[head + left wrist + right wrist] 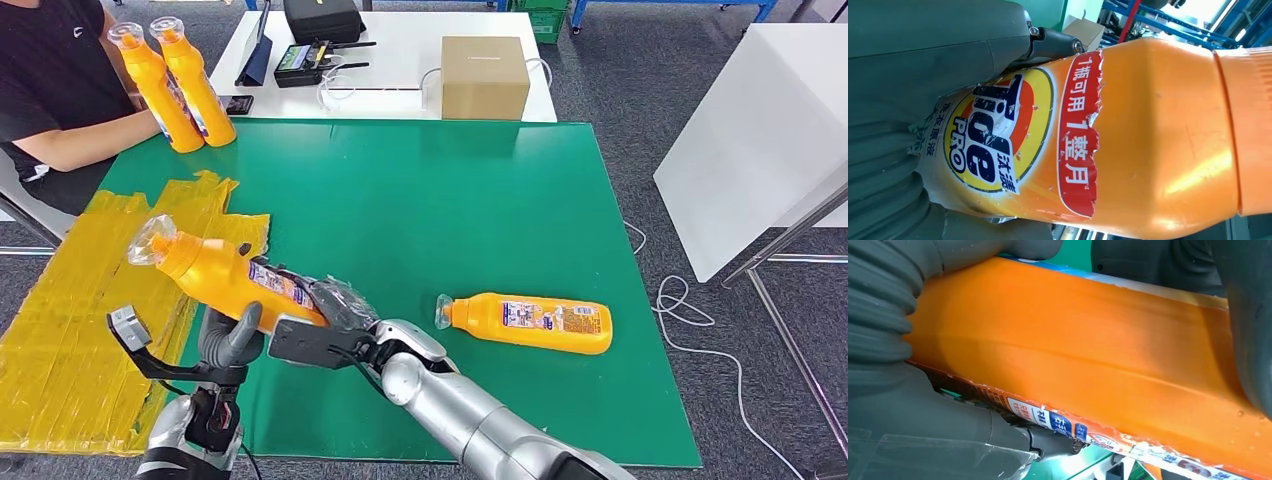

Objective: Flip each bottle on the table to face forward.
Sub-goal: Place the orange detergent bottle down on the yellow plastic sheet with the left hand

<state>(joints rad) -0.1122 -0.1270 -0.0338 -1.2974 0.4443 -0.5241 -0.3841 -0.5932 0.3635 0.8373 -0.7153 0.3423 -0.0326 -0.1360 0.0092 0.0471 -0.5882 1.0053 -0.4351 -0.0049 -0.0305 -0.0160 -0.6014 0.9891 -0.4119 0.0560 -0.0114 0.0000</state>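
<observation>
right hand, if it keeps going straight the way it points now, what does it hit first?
The right hand points toward the table's left side and already grips the lifted bottle. Beyond it, probably the left hand on the same bottle, then the yellow taped patch; depth unclear.

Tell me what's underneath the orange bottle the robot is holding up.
Both hands grip the orange detergent bottle: the left hand from below, the right hand around its base. Beneath lie the green mat and yellow taped sheet; the hands cover the mat directly below.

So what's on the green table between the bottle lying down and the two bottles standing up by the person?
Nothing. In the head view, only bare green table separates the lying bottle from the standing bottles.
</observation>
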